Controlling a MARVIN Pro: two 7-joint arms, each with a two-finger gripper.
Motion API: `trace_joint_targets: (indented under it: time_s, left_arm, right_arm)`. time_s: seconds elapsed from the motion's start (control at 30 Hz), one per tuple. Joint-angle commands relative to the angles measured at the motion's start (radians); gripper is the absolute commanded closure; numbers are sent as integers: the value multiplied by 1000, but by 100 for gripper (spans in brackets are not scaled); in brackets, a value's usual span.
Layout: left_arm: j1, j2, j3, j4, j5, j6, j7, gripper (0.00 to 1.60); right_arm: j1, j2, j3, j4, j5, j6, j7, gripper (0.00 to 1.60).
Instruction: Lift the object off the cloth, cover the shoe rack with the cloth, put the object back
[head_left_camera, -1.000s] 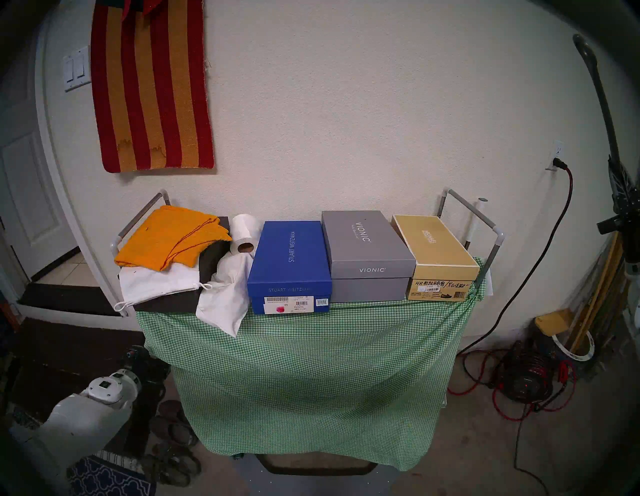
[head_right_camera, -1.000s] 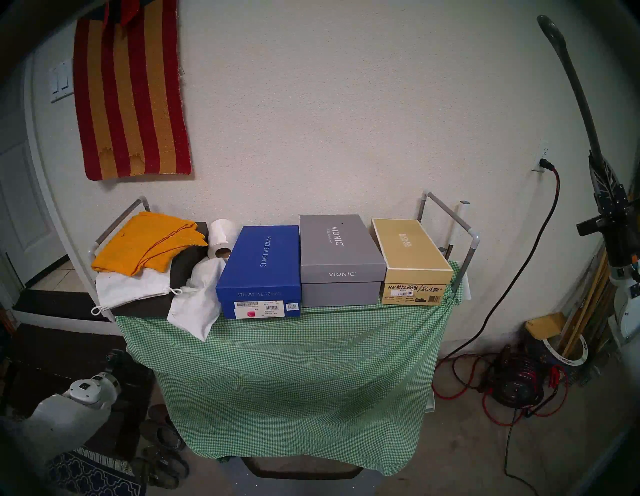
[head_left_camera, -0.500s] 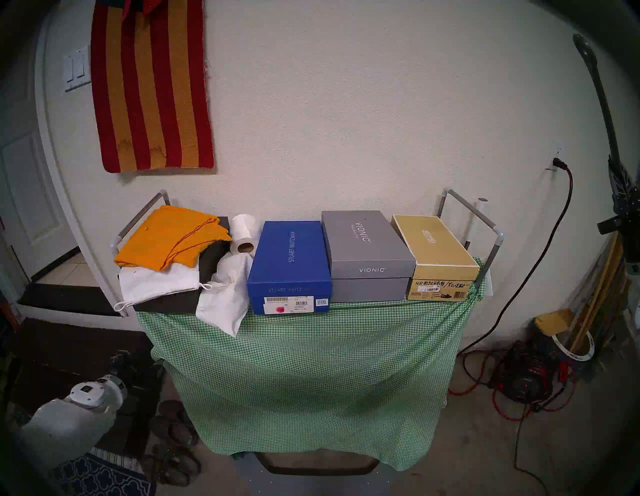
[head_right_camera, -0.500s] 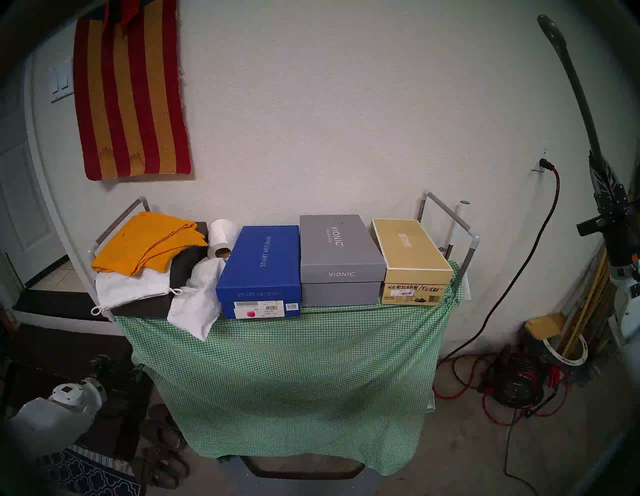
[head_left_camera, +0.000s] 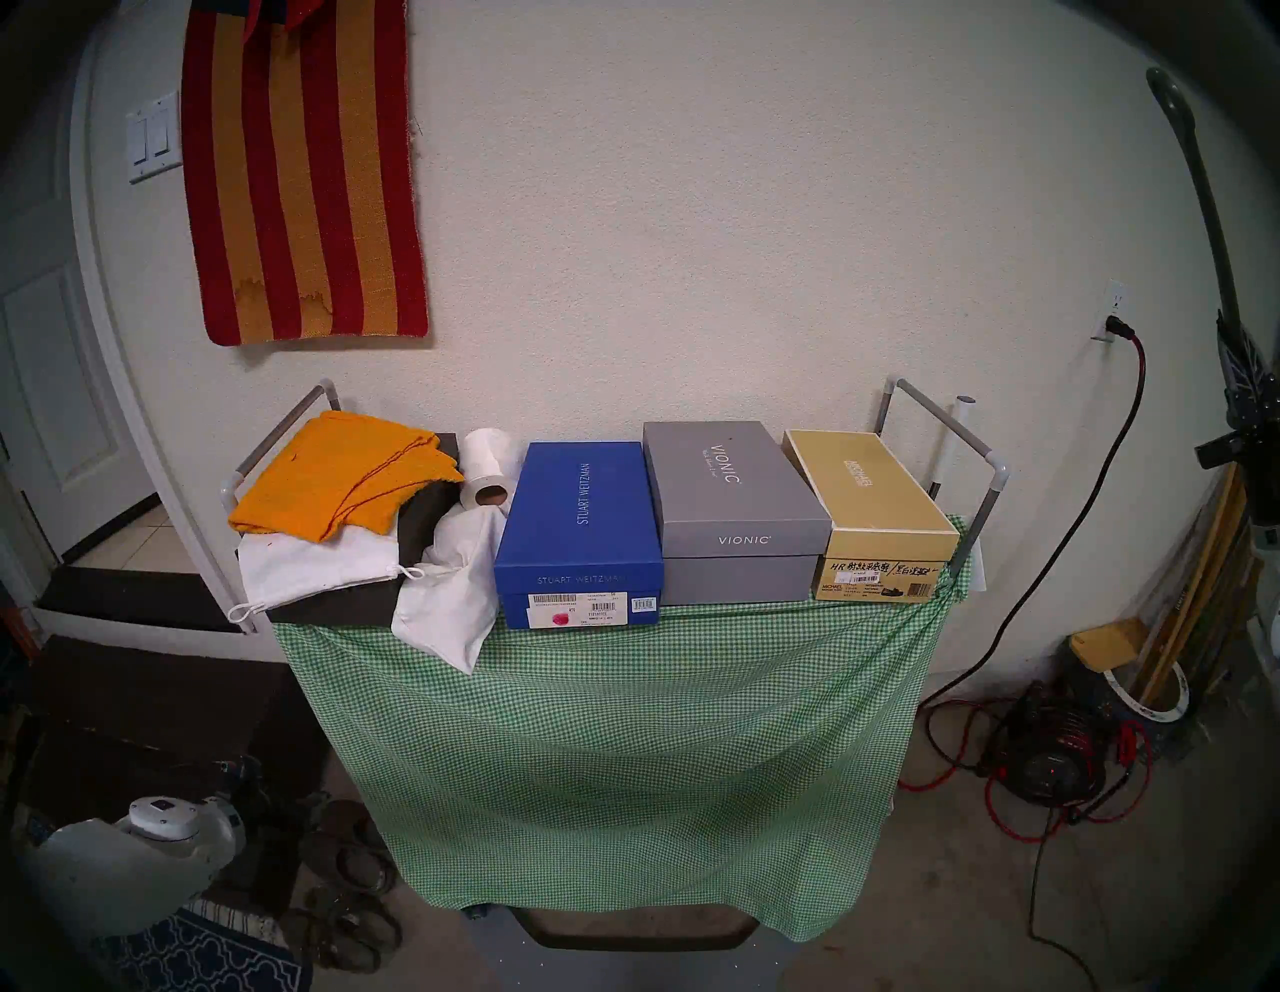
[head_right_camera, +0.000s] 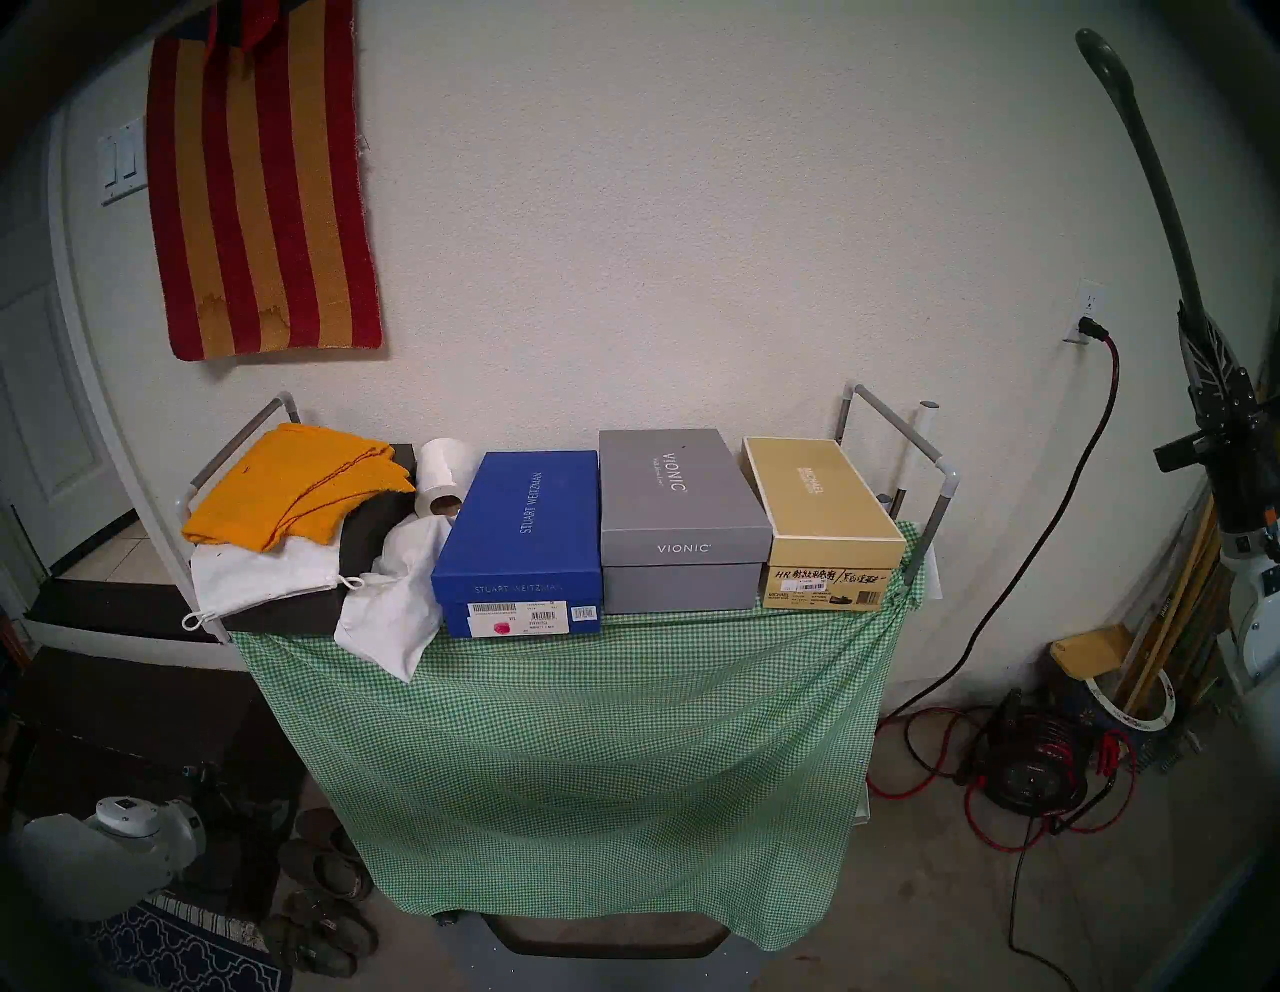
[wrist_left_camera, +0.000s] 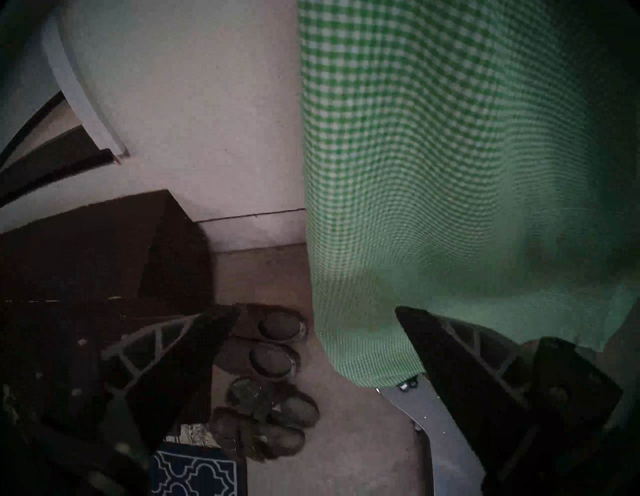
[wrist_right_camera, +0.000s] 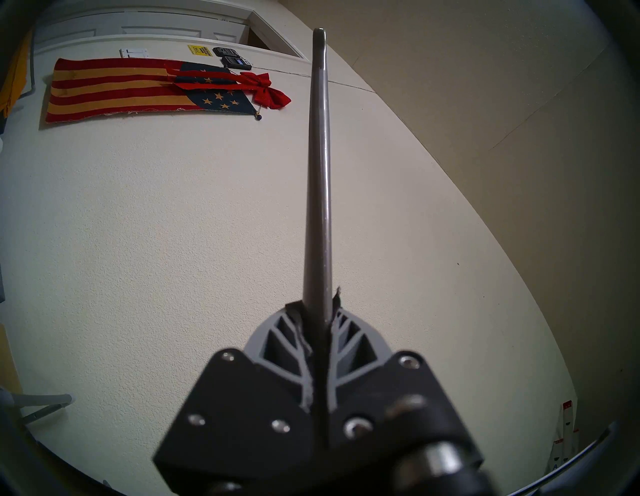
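We're gripping the shoehorn (wrist_right_camera: 317, 180) in our right gripper (wrist_right_camera: 317, 311), raised at far right; the cloth (head_left_camera: 623, 748) is hiding the shoe rack (head_left_camera: 970, 443), left gripper (wrist_left_camera: 317, 313) spread wide, empty.

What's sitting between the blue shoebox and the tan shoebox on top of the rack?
The grey Vionic shoebox sits between the blue shoebox and the tan shoebox; both head views show it.
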Motion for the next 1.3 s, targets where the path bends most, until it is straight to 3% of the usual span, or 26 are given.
trace_joint_targets:
  time_s: [0.0,0.4,1.03,1.27]
  left_arm:
    - [115,100,-67,-52,-47,-66,39,0]
    - [233,136,-132,-131,-103,-181,94,0]
    - [457,161,-226,-282,-156,-441,249,0]
    - [518,164,-250,-318,-159,-523,305,0]
  right_arm:
    - [0,-1,4,-1,6,1,1,160]
    - [-1,-1,6,-4,11,1,8,160]
    - [-6,-3,11,-4,24,1,20,160]
    - [-25,53,-14,-72,2,1,64,160]
